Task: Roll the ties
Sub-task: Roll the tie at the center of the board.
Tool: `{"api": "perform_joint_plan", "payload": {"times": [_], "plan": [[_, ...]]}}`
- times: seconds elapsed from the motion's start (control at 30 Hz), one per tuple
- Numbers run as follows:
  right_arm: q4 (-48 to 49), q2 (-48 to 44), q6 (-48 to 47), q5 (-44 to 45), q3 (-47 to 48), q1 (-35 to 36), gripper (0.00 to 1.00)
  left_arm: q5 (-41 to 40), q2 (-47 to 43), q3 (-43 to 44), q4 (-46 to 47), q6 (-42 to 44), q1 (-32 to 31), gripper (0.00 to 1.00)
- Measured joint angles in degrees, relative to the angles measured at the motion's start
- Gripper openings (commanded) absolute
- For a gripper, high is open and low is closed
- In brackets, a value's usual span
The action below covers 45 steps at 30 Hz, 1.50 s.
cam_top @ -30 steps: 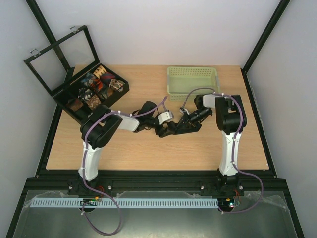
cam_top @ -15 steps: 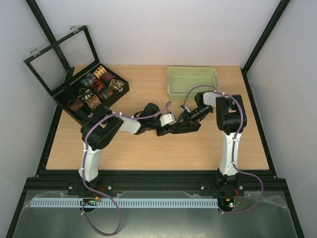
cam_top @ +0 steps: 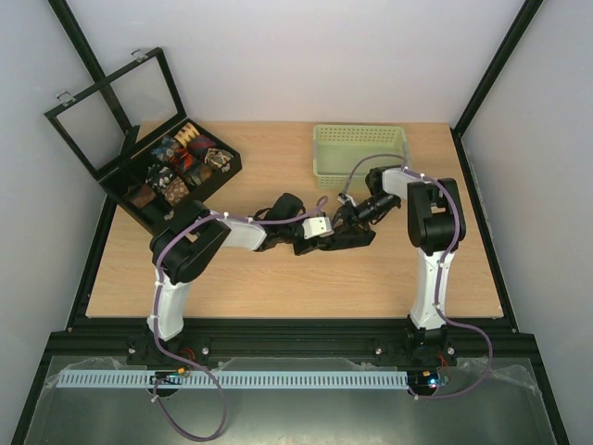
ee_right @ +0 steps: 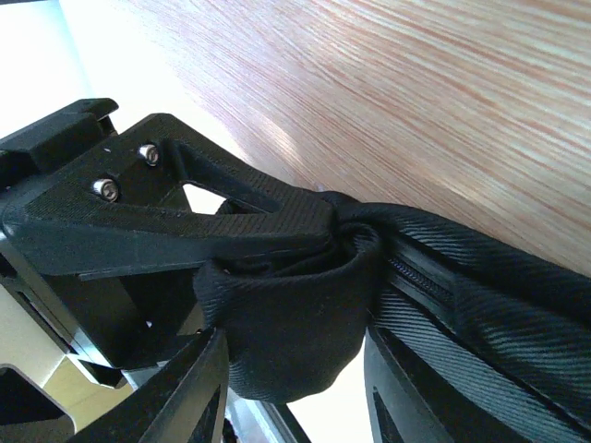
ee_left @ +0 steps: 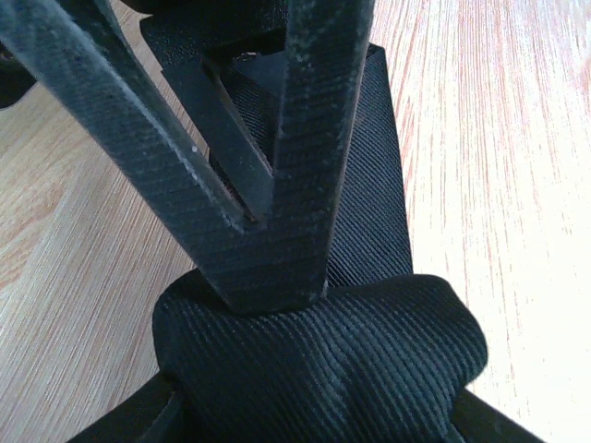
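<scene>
Since one second ago the left end effector (ee_left: pixel 314 411) has come a little nearer to the right end effector (ee_right: pixel 291 360). One black tie (ee_left: pixel 365 212) lies between the two. The left one grips its coiled end. The fingers (ee_right: pixel 199 383) of the right one stand on both sides of it, but I cannot tell if they press. The strip lies flat on the worktop (ee_left: pixel 499 138), pointing away from the left one.

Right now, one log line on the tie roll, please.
tie: black, part-coiled | left gripper: shut on tie | right gripper: straddles tie, grip unclear | box: rolled ties inside
</scene>
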Motion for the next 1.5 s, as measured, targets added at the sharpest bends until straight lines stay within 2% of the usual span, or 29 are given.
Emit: {"api": "perform_joint_plan", "payload": {"times": [0.17,0.47,0.53,0.63,0.67,1.07,1.4,1.5], "plan": [[-0.07,-1.62,0.55,-0.09,-0.07,-0.17,0.47,-0.72,-0.09,0.59,-1.36,0.81,-0.17,0.44],[3.52,-2.86,3.58,2.67,-0.46,3.08,0.35,-1.29,-0.09,1.31,-3.04,1.42,-0.46,0.45],[4.61,-2.86,3.98,4.28,-0.85,4.13,0.25,-1.38,-0.09,1.49,-3.50,1.66,-0.48,0.45],[5.75,-2.86,4.70,5.53,-1.25,4.70,0.03,-1.36,-0.09,1.62,-4.20,1.99,-0.48,0.45],[5.99,-2.91,4.83,5.55,-1.38,4.59,0.02,-1.38,-0.09,1.66,-4.26,2.08,-0.48,0.46],[7.48,-3.21,2.89,5.92,-4.70,1.31,0.01,1.36,-0.74,0.11,-3.32,-0.17,0.90,0.97],[9.05,-1.36,2.14,5.57,-6.58,-0.35,0.02,7.67,-3.54,-3.61,1.97,-6.95,1.79,0.99],[9.57,-1.36,2.64,4.79,-7.02,-0.55,0.01,8.33,-2.36,-2.93,4.22,-9.01,1.46,0.93]]}}
